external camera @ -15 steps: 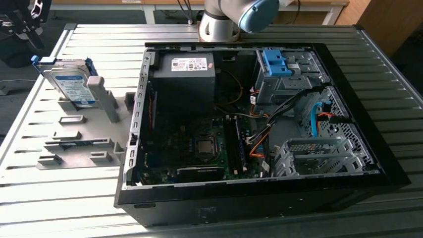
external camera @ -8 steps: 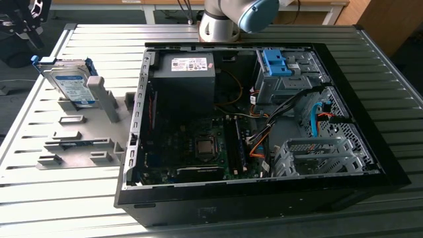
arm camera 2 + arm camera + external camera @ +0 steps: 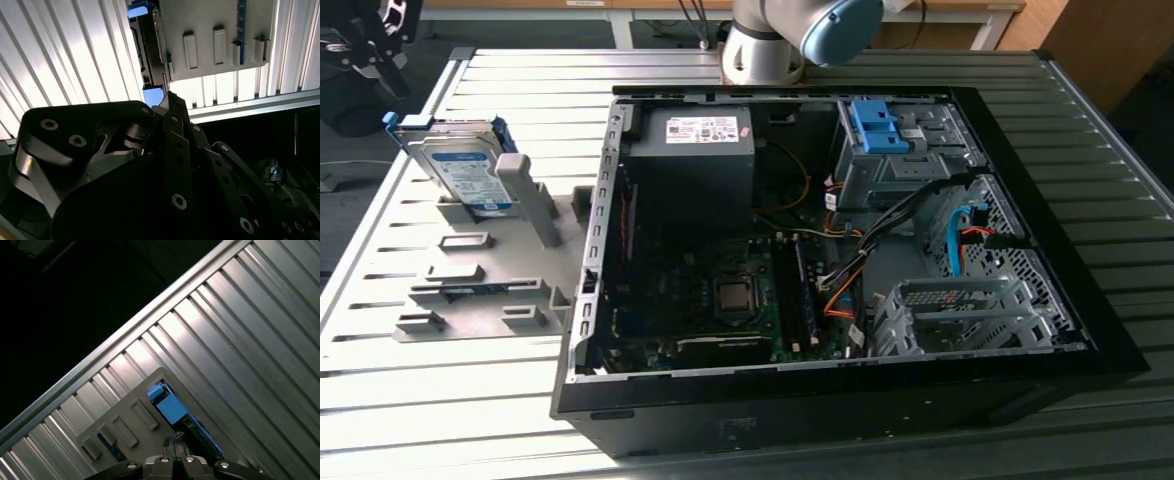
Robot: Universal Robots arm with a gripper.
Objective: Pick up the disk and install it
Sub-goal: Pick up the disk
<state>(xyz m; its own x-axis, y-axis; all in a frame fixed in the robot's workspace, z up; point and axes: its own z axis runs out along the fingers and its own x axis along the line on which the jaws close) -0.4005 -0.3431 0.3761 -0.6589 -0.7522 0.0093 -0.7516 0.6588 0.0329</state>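
One ribbed silver metal surface [image 3: 454, 420], carrying everything. On it, toward the exterior view's right: large open black computer case [image 3: 854, 415], side panel off, boards and cables exposed. Behind the case: grey-and-blue robot arm base [image 3: 774, 45]. On the exterior view's left, just beside the case: flat grey slotted holder plate [image 3: 480, 300].

At the far end of that plate: flat silver metal disk with white-and-blue label and blue plastic frame [image 3: 460, 170]. Standing upright on edge in a slot, labelled face open to the exterior view. Outside the case, not yet installed.

Black linked-finger pincer [image 3: 173, 444] above the plate, pointing down. Fingertips drawn close together, nothing held.

Key relation, judged from both wrist views: disk below the pincer and just to one side of its tips, not between them. Seen from above as a thin strip with blue ends, long axis running along the plate's edge. Pincer tips just beside one blue end in the second wrist view. No contact apparent. Single arm, so no question of the nearer one.

Step in hand, at a guess: lining up over the disk ahead of the pick.
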